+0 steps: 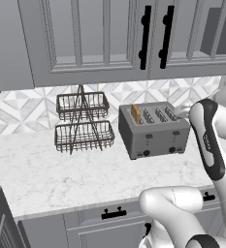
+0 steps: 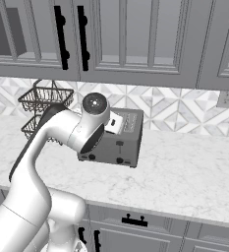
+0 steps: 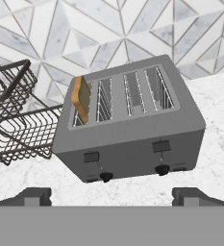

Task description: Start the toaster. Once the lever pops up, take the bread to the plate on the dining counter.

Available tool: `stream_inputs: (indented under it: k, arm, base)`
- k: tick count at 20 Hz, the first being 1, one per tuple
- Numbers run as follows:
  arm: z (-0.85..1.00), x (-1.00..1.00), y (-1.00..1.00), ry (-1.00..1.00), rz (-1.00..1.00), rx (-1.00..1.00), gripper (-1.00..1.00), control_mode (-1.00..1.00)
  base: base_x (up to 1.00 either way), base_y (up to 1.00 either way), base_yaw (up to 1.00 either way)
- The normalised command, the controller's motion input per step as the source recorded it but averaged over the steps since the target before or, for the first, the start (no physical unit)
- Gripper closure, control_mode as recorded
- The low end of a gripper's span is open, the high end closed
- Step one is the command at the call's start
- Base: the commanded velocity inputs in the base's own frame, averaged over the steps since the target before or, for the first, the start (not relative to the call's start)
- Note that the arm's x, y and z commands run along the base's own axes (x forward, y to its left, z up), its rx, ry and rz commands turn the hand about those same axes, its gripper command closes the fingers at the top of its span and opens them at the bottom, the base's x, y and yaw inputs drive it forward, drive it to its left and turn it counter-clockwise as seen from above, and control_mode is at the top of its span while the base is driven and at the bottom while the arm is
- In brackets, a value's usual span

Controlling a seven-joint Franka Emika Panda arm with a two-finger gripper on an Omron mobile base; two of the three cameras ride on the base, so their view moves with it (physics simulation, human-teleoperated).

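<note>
The grey four-slot toaster (image 3: 132, 129) stands on the marble kitchen counter (image 1: 61, 169), its front face towards me. The golden-tan bread (image 3: 81, 99) stands tall out of the leftmost slot (image 1: 135, 114). Both levers (image 3: 91, 156) sit high on the front, above the dark knobs (image 3: 105, 177). My gripper (image 3: 114, 196) hovers in front of and slightly above the toaster, open, with its fingertips (image 3: 34, 196) far apart and nothing between them. In the right base view my arm covers part of the toaster (image 2: 123, 142). The plate and the dining counter are out of view.
A two-tier wire basket rack (image 1: 83, 121) stands just left of the toaster against the patterned backsplash. Upper cabinets (image 1: 100, 38) hang low over the counter. A wall outlet (image 2: 225, 98) sits at the far right. Open marble lies right of the toaster (image 2: 185, 167).
</note>
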Motion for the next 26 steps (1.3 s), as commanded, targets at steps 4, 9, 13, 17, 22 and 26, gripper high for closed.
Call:
stream_inputs:
  k: [4, 9, 13, 17, 22, 26]
  arm:
    - [0.0, 0.0, 0.0, 0.0, 0.0, 0.0, -1.0, -1.0]
    - [0.0, 0.0, 0.0, 0.0, 0.0, 0.0, -1.0, -1.0]
    - [0.0, 0.0, 0.0, 0.0, 0.0, 0.0, -1.0, -1.0]
    - [0.0, 0.0, 0.0, 0.0, 0.0, 0.0, -1.0, -1.0]
    - [0.0, 0.0, 0.0, 0.0, 0.0, 0.0, -1.0, -1.0]
    - [0.0, 0.0, 0.0, 0.0, 0.0, 0.0, -1.0, -1.0]
  base:
    - [0.0, 0.0, 0.0]
    - [0.0, 0.0, 0.0]
    - [0.0, 0.0, 0.0]
    - [0.0, 0.0, 0.0]
    - [0.0, 0.0, 0.0]
    - [0.0, 0.0, 0.0]
